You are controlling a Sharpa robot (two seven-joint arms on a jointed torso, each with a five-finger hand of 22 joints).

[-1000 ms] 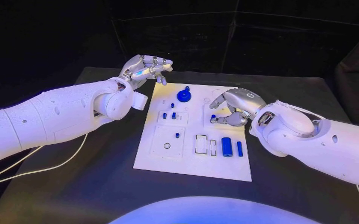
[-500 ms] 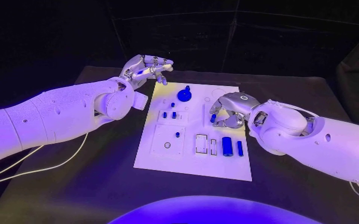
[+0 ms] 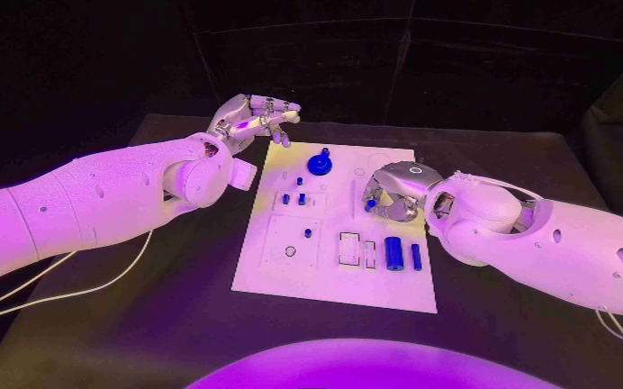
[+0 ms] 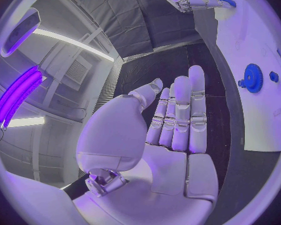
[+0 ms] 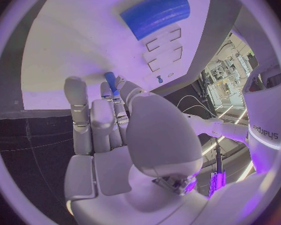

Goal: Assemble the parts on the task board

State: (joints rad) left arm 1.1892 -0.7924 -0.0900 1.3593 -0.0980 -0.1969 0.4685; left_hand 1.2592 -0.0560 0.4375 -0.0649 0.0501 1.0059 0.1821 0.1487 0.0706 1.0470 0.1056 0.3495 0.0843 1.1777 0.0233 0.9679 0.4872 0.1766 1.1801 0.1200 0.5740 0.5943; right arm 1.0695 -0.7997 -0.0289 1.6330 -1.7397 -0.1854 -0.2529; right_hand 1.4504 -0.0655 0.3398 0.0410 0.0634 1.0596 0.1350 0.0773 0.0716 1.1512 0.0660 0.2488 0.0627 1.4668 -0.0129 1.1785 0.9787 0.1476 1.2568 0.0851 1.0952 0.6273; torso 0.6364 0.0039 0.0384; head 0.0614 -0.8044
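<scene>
Board point(image 3: 331, 274) of white plate lies in the middle of the black table point(image 3: 156, 317). A blue gear point(image 3: 320, 167) and some small pegs already stand in it, while a blue cylinder point(image 3: 392, 248) and a thin bar point(image 3: 416, 257) lie loose near its front, so I judge the assembly only partly done. The right hand point(image 3: 393, 193) pinches a small blue peg point(image 5: 110, 80) over the board. The left hand point(image 3: 250, 119) hovers at the far left corner, fingers apart, holding nothing.

Left arm enters from the frame's left edge, its left hand point(image 3: 253, 119) raised upper left of centre, fingers loosely apart, holding nothing. Right hand point(image 3: 393, 193) at centre right, fingers curled, pinching a small blue part point(image 3: 372, 202)
</scene>
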